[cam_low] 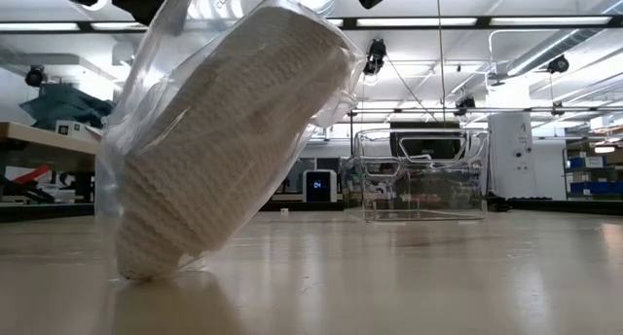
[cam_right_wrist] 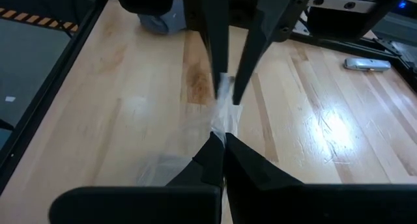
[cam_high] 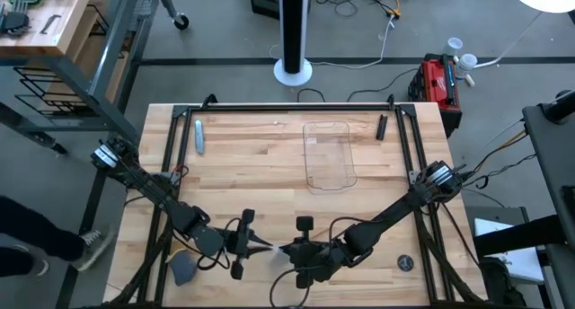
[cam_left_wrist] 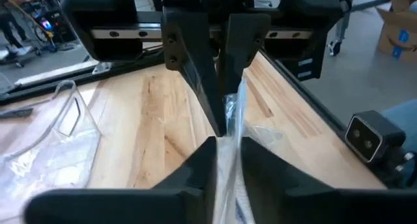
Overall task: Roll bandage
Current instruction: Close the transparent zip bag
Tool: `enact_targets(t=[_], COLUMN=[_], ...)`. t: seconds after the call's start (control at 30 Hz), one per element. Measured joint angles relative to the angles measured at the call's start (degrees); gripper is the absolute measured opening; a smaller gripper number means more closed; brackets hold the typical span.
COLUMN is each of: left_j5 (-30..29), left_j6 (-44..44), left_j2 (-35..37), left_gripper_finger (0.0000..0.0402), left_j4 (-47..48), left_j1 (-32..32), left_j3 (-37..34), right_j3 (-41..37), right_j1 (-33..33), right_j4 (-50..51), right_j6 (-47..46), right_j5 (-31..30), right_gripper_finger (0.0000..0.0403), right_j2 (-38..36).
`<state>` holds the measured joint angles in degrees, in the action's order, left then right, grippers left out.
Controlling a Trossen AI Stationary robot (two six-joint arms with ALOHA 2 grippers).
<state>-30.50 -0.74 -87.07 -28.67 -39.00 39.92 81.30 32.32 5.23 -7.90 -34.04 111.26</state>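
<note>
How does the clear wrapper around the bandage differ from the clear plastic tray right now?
The wrinkly clear plastic wrapper is soft film, tilted, holding the white gauze bandage roll; the rigid clear rectangular tray stands flat with nothing visible in it. The wrapper is pinched between the left tool and right tool at the near edge; the tray sits untouched farther back. Both are see-through.

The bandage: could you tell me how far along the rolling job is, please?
Early. The bandage is a roll inside its clear wrapper, tilted with one edge on the table. The left gripper and right gripper both pinch the wrapper. Unwrapping and any rolling remain.
</note>
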Motion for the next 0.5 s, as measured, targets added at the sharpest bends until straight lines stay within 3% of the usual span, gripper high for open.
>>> enact_targets(t=[0.07, 0.5], left_j5=[0.0, 0.0], left_j6=[-0.1, 6.5], left_j2=[0.0, 0.0], left_gripper_finger=[0.0009, 0.0063], left_j4=[0.0, 8.8], left_j1=[0.0, 0.2], left_j3=[0.0, 0.0], right_j3=[0.0, 0.0], right_j1=[0.0, 0.0], right_j4=[0.0, 0.0], right_j6=[0.0, 0.0], right_j5=[0.0, 0.0], right_gripper_finger=[0.0000, 0.0000], right_j2=[0.0, 0.0])
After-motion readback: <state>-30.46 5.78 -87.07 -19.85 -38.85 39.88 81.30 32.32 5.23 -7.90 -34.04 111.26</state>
